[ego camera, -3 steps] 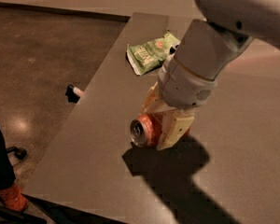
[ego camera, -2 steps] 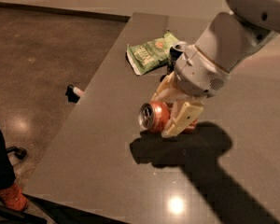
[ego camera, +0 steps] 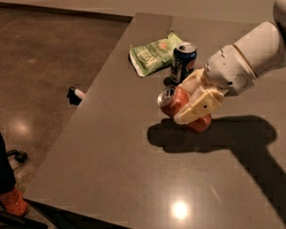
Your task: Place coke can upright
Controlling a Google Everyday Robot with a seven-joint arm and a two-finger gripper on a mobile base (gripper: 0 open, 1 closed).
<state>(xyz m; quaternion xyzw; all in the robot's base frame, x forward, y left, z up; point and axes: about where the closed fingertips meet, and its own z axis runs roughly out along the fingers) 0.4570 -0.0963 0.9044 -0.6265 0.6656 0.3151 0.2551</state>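
The coke can (ego camera: 173, 103) is gripped across its body by the tool (ego camera: 188, 104), whose fingers are closed on it above the smooth grey bench (ego camera: 109, 166). The can is held tilted, with its silver top turned left. Whether its lower end touches the surface cannot be told. Righting and release are judged not yet done. A dim polished floor (ego camera: 38, 56) is seen at left. A green snack bag (ego camera: 152, 57) and an upright blue can (ego camera: 183, 62) are set behind.

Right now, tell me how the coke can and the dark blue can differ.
The coke can is orange-red; the dark blue can is navy. The coke can is tilted, clamped in the gripper over the table; the dark blue can stands upright. Both are drink cans.
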